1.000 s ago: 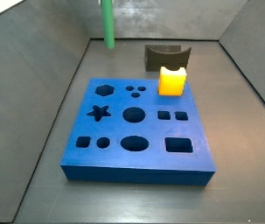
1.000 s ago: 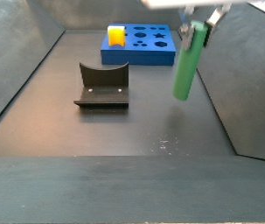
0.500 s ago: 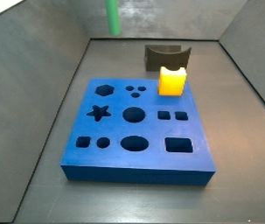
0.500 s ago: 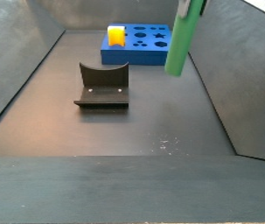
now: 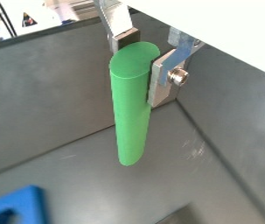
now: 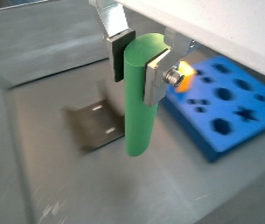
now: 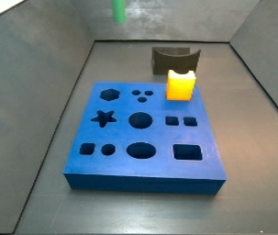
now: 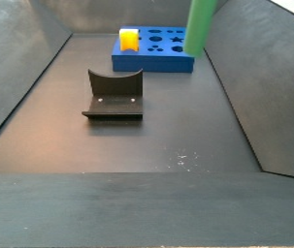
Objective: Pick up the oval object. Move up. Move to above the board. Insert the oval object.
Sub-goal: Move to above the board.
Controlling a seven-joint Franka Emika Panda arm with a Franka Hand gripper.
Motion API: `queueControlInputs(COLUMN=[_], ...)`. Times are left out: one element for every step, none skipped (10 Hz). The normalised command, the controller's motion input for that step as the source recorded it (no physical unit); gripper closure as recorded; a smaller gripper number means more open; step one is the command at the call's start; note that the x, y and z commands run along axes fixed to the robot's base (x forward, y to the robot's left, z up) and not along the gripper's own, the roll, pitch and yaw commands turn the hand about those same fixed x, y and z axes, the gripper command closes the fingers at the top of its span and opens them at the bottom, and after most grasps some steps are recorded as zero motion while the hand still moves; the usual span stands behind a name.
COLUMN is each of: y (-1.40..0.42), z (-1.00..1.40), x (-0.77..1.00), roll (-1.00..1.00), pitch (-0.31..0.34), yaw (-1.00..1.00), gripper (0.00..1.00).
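The oval object (image 5: 132, 105) is a long green peg that hangs upright, and my gripper (image 5: 144, 61) is shut on its upper end. Both wrist views show the silver fingers clamping the peg (image 6: 141, 96) from two sides, inside the gripper (image 6: 141, 63). In a side view only the peg's lower tip (image 7: 117, 11) shows at the top edge, beyond the far end of the blue board (image 7: 105, 163). The peg (image 8: 201, 24) hangs high beyond the far left corner of the board (image 8: 156, 65). In both side views the gripper itself is out of view.
A yellow block (image 7: 182, 84) stands in the board near its far right corner. The dark fixture (image 8: 113, 95) stands on the floor beside the board, and also shows as the fixture (image 6: 96, 127) in a wrist view. Grey walls enclose the floor.
The gripper has risen with the peg and carried it toward the board. The fingers have left the top of the side view, and less of the peg shows now.
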Motion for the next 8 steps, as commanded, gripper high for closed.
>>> queueControlInputs(y=[-1.00, -1.00, -1.00, -1.00, -1.00, -1.00, -1.00, -1.00], z=[0.24, 0.24, 0.24, 0.24, 0.24, 0.25, 0.25, 0.25], x=[0.18, 0.18, 0.19, 0.20, 0.21, 0.22, 0.23, 0.24], roll=[0.12, 0.06, 0.03, 0.00, -0.03, -0.03, -0.01, -0.01], pitch=[0.339, 0.358, 0.303, 0.256, 0.220, 0.175, 0.151, 0.138], yaw=[-1.00, -0.95, -0.68, -0.43, -0.26, -0.11, -0.05, -0.03], gripper=[1.00, 1.00, 1.00, 1.00, 1.00, 1.00, 1.00, 1.00])
